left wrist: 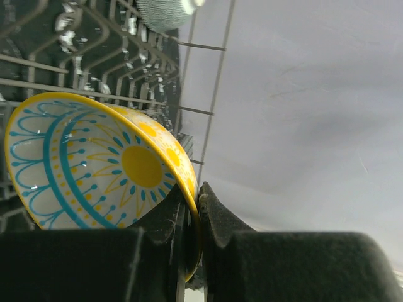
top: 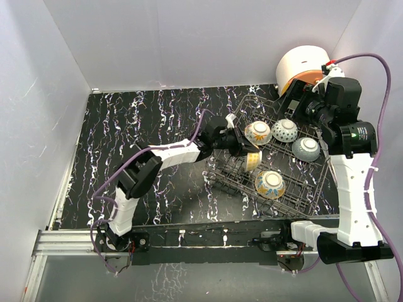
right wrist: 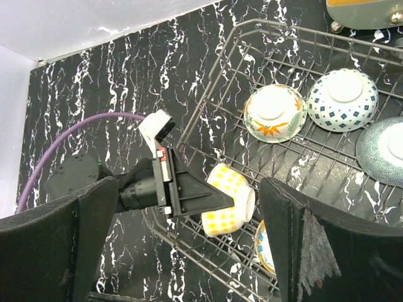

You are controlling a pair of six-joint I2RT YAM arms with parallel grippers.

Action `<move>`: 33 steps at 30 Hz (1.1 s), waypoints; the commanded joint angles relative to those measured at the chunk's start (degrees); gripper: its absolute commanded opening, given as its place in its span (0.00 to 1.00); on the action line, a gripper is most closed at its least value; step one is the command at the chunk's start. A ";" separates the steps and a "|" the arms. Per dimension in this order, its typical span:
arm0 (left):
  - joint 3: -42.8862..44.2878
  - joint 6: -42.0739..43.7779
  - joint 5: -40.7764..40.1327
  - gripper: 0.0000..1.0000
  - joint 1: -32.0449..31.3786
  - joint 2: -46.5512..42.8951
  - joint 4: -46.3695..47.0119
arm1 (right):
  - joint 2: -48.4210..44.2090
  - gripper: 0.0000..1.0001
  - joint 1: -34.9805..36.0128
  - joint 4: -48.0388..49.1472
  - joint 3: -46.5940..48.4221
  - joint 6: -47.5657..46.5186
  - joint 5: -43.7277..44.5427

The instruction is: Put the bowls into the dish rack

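Note:
The dark wire dish rack stands at the right of the table. Three bowls lie upside down in its far part: orange floral, blue-dotted and grey-blue. A bowl with a patterned outside lies upside down at the near side. My left gripper is shut on the rim of a yellow bowl, holding it on its side low over the rack's tines. My right gripper is open and empty, above the rack's far right corner.
A round white-and-orange appliance stands behind the rack at the far right. White walls close in the black marbled table on three sides. The left arm's purple cable loops beside the rack's left edge.

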 commanded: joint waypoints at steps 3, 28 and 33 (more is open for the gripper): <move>5.86 -0.82 3.34 0.00 -0.43 4.96 4.42 | -1.13 0.99 -0.25 2.06 -0.01 -1.33 1.42; -6.44 -0.65 1.10 0.19 2.82 1.14 0.38 | -0.11 0.99 -0.22 2.15 -1.80 -1.46 -0.13; -8.17 -0.07 0.66 0.37 3.35 0.10 -0.19 | -0.07 0.99 -0.27 2.11 -2.25 -1.39 -0.55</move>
